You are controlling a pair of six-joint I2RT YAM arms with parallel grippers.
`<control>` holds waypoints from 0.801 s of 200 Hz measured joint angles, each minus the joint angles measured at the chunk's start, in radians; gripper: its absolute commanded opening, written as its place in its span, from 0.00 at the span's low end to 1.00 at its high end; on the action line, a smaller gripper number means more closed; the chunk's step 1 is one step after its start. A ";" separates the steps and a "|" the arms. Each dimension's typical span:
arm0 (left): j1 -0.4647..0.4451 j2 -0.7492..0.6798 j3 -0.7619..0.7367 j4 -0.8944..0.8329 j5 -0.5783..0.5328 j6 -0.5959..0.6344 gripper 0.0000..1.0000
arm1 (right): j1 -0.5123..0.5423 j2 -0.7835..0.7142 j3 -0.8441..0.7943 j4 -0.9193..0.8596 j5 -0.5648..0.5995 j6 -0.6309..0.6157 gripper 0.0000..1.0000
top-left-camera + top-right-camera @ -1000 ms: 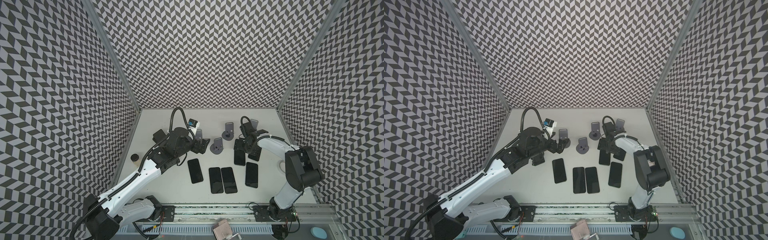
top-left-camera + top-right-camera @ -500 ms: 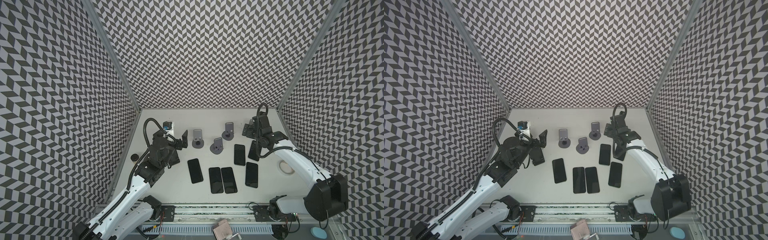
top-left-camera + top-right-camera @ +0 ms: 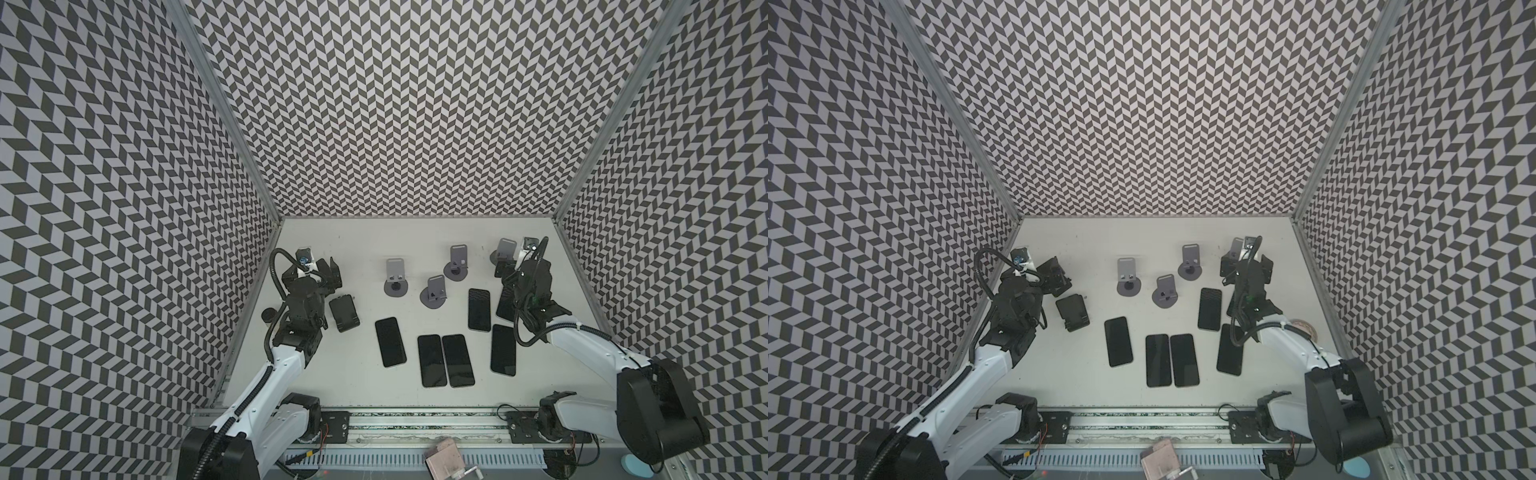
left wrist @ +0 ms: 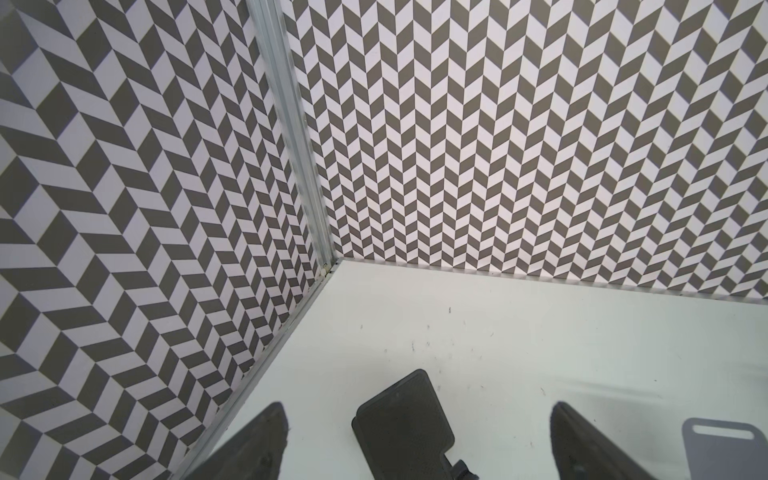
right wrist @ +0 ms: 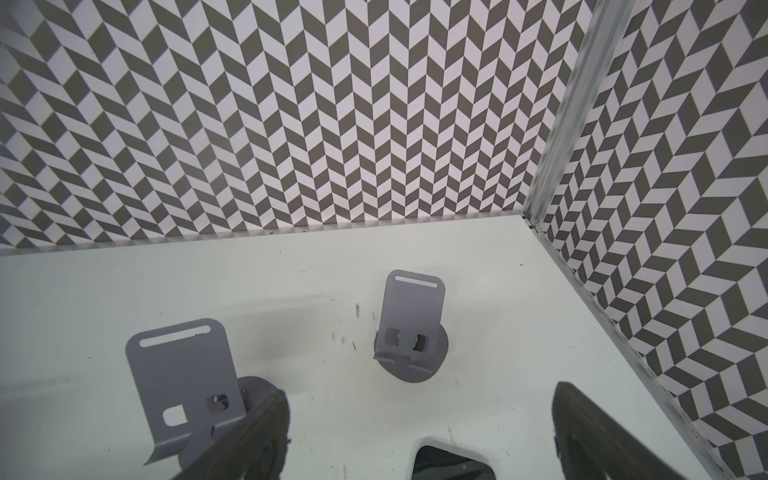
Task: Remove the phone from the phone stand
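Our right gripper [image 5: 422, 395] hangs with its jaws apart and empty over the phone [image 5: 452, 463]. The phone lies flat on the bench [image 3: 374, 245] at three o'clock, apart from the grey phone stand [image 5: 411, 307] at one o'clock. Our left gripper [image 4: 417, 409], at nine o'clock, is spread too, gripping nothing.

Bare table [image 3: 374, 245] behind the stands [image 3: 395, 276]; phones [image 3: 430, 359] crowd the front.
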 measured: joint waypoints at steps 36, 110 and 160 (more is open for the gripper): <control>0.011 -0.034 -0.148 0.169 0.073 0.084 0.98 | -0.007 -0.015 -0.169 0.149 -0.125 -0.068 0.94; 0.045 0.061 -0.295 0.420 0.206 0.121 1.00 | -0.047 0.082 -0.452 0.653 -0.210 -0.142 0.90; 0.061 0.259 -0.375 0.663 0.292 0.132 1.00 | -0.135 0.246 -0.467 0.888 -0.315 -0.114 0.89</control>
